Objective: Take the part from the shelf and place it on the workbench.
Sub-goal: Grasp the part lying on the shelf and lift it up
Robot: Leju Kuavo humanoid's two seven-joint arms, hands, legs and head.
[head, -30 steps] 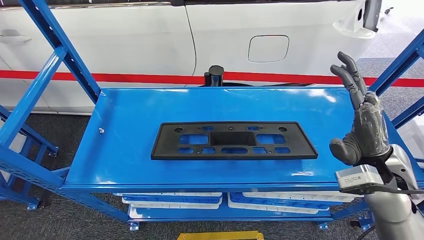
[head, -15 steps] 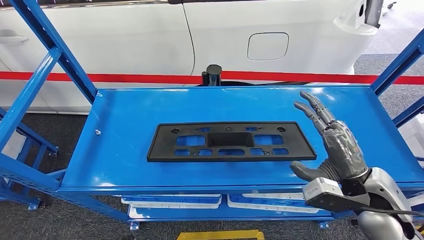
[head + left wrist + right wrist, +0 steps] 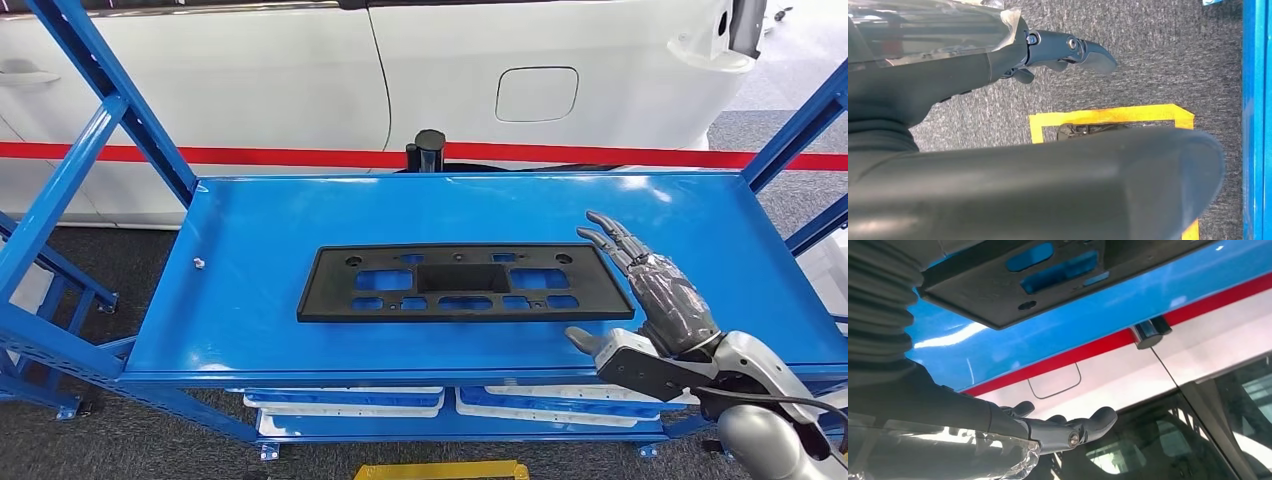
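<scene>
The part is a flat black plastic plate point(image 3: 466, 281) with several cut-outs, lying across the middle of the blue shelf top point(image 3: 260, 220). My right hand point(image 3: 655, 295) hovers just off the plate's right end, fingers stretched out and spread, thumb low near the shelf's front edge, holding nothing. The right wrist view has the plate's corner point(image 3: 1013, 275) close beyond the fingers point(image 3: 1068, 432). My left hand point(image 3: 1058, 50) hangs over grey carpet with nothing in it.
A white car body point(image 3: 450, 70) with a red barrier belt in front of it stands right behind the shelf. Blue uprights point(image 3: 110, 100) frame both sides. A black post top point(image 3: 430, 148) pokes up at the back edge. White trays point(image 3: 345, 402) sit on the lower shelf. Yellow floor tape point(image 3: 1108, 117) marks the carpet.
My right hand has come down from raised at the shelf's right side and moved left, now low beside the plate's right end. The plate has not moved.
</scene>
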